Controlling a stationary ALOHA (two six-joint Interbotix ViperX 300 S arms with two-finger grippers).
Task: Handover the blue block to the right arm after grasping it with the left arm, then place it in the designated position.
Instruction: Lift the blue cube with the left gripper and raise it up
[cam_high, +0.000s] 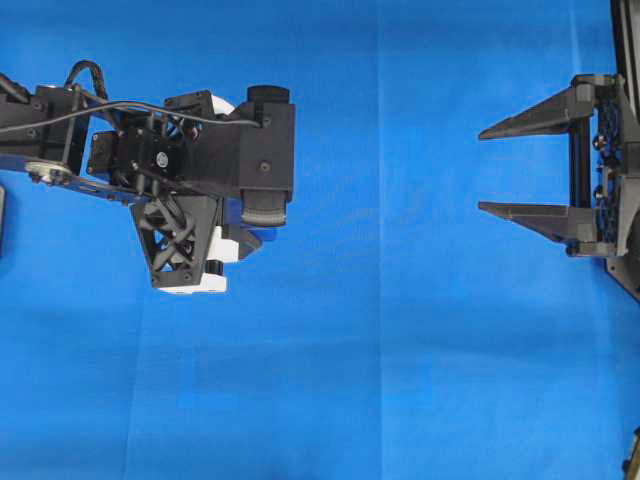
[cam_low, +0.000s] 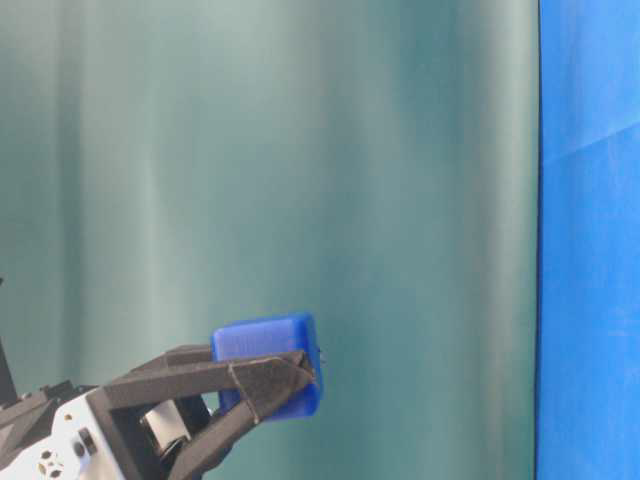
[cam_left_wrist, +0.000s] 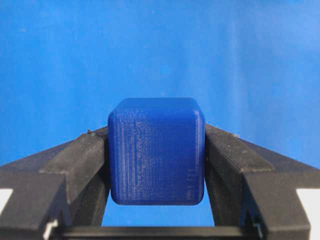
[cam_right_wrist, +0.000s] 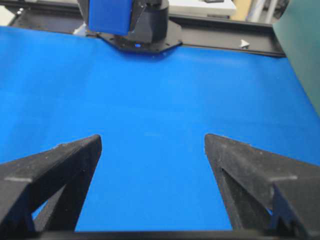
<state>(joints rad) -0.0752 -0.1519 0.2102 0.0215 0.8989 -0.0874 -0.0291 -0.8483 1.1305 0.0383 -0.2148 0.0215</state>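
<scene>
A bright blue cloth (cam_high: 400, 380) covers the table, a grey-green curtain (cam_low: 300, 150) behind. We see the block (cam_left_wrist: 156, 151) clamped between the left gripper's (cam_left_wrist: 156, 150) fingertips, lifted clear of the cloth and presented at the tips, which we judge leaves room for a second grip. Overhead, the left arm's own body hides part of the block. Well apart, the right gripper (cam_high: 482, 170) waits with fingers spread wide and nothing between them, pointed toward the left arm, ready, we reckon, to receive. The designated spot is nowhere we can make out.
</scene>
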